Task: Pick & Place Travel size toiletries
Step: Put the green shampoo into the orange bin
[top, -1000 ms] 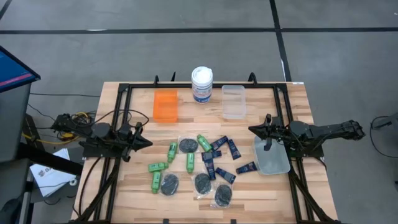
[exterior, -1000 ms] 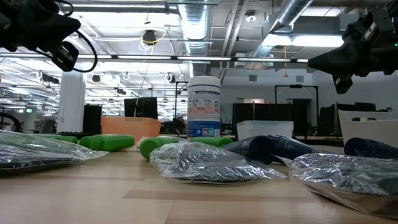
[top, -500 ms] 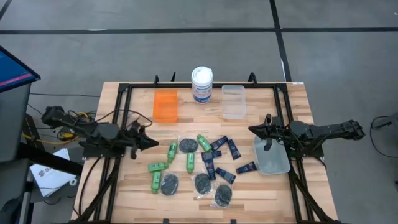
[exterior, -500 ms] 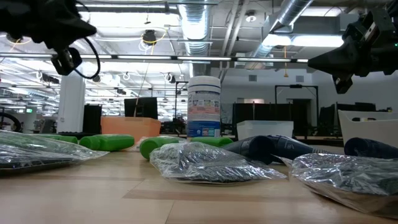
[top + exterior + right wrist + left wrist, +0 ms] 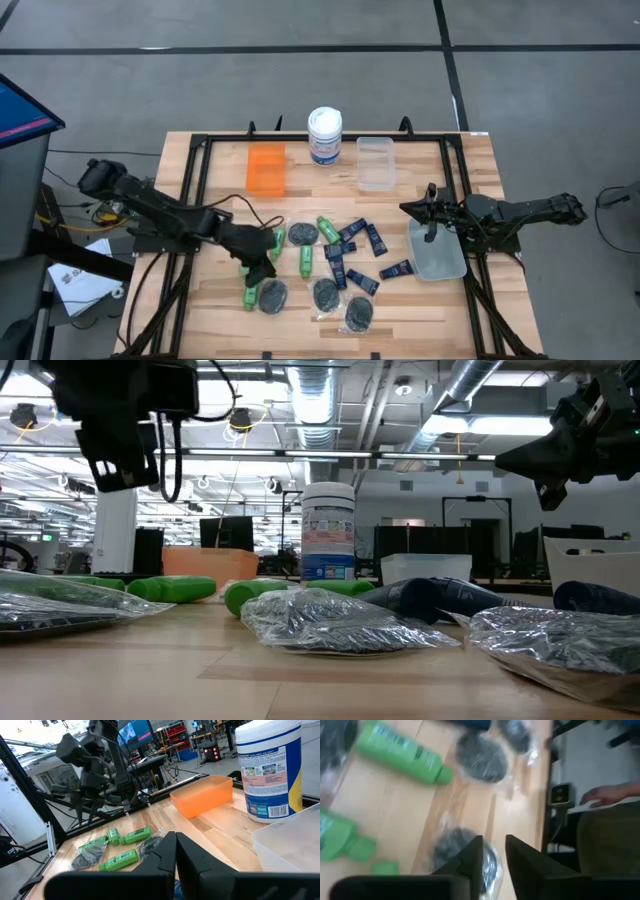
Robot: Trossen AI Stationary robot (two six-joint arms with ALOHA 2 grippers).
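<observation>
The travel size toiletries lie in a loose pile on the wooden table: green bottles, navy tubes and black discs in clear packets. My left gripper hangs above the pile's left side, tipped downward. In its wrist view the fingers stand slightly apart with nothing between them, over a disc packet, with green bottles beyond it. My right gripper is shut and empty. It waits at the table's right, beside a clear tray.
An orange bin, a white canister with a blue label and a clear bin stand along the far edge. Black frame rails run down both sides. A person's hand shows beyond the table edge.
My left arm has swung out from its rest at the table's left edge toward the middle. It has tipped its gripper downward and now hangs over the green bottles at the pile's left. The toiletries have not moved.
</observation>
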